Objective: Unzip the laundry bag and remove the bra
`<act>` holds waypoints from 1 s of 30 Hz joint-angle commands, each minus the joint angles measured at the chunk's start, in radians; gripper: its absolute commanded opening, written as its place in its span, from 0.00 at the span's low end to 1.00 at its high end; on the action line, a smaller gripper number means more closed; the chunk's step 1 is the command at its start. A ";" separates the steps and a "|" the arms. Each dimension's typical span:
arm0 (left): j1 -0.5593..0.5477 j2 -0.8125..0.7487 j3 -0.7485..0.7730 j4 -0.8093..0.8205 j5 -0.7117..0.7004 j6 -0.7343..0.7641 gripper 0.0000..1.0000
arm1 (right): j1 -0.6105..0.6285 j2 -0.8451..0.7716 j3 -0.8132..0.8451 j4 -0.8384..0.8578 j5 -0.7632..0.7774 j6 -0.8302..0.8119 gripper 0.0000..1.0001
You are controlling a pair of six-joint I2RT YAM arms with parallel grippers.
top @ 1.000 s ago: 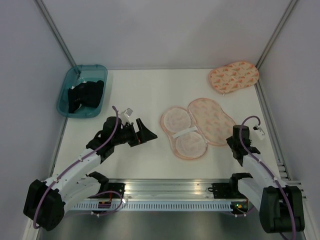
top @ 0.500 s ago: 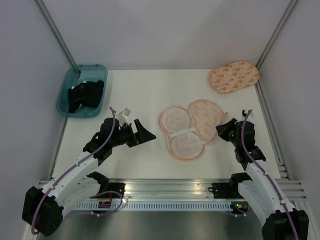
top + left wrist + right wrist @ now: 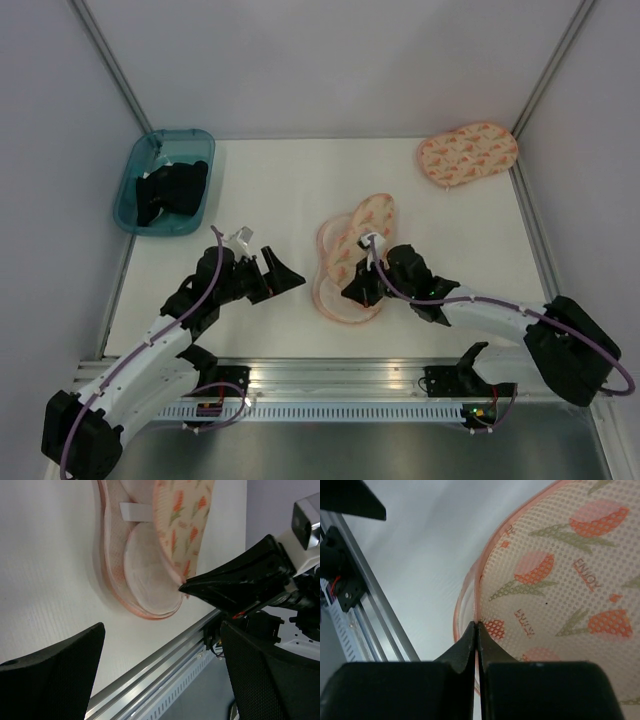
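The right claw [image 3: 476, 626] is pinched shut on the rim of the laundry bag [image 3: 352, 262], near the middle of the near edge, holding one printed half raised over the white-lined half. The left claw [image 3: 283, 272] hangs wide open, empty, just left of it. The bra [image 3: 172, 190] lies in the bin [image 3: 127, 205] at the far left corner. Best swing the raised half in a low arc, lest the lower half drag.

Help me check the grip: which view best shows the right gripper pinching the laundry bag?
Right wrist: close up, the right gripper pinches the flap edge of the laundry bag. Left wrist shows the pinch side-on; top external shows it small.
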 commanded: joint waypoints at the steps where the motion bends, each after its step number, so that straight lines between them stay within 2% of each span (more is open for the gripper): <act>1: -0.003 -0.045 -0.012 -0.033 -0.055 -0.039 1.00 | 0.109 0.130 0.093 0.130 -0.039 -0.108 0.00; 7: -0.003 -0.079 -0.029 -0.056 -0.066 -0.048 1.00 | 0.202 0.280 0.147 0.137 -0.071 -0.132 0.01; 8: -0.003 -0.079 -0.030 -0.058 -0.067 -0.048 1.00 | 0.207 0.289 0.149 0.132 -0.065 -0.130 0.04; 9: -0.005 -0.079 -0.033 -0.058 -0.066 -0.048 1.00 | 0.209 0.296 0.151 0.123 -0.060 -0.122 0.19; 10: -0.003 -0.078 -0.033 -0.056 -0.067 -0.048 1.00 | 0.210 0.296 0.154 0.114 -0.042 -0.119 0.56; 12: -0.003 -0.078 -0.030 -0.058 -0.064 -0.048 1.00 | 0.209 0.268 0.143 0.098 -0.007 -0.109 0.78; 13: -0.003 -0.078 -0.030 -0.056 -0.064 -0.046 1.00 | 0.209 0.250 0.137 0.100 0.010 -0.105 0.93; 14: -0.003 -0.079 -0.030 -0.056 -0.064 -0.043 1.00 | 0.209 0.203 0.129 0.101 0.056 -0.098 0.98; 17: -0.003 -0.081 -0.030 -0.056 -0.064 -0.035 1.00 | 0.210 0.097 0.103 0.112 0.139 -0.055 0.98; 18: -0.003 -0.082 -0.030 -0.056 -0.063 -0.034 1.00 | 0.207 0.078 0.106 0.076 0.241 -0.037 0.98; 24: -0.003 -0.090 -0.032 -0.050 -0.037 -0.011 1.00 | 0.129 0.055 0.163 -0.156 0.570 0.157 0.98; 27: -0.003 -0.092 -0.035 -0.047 -0.030 -0.008 1.00 | 0.048 0.055 0.088 -0.131 0.560 0.298 0.98; 30: -0.003 -0.090 -0.038 -0.048 -0.029 -0.006 1.00 | 0.032 0.026 0.010 -0.081 0.592 0.375 0.97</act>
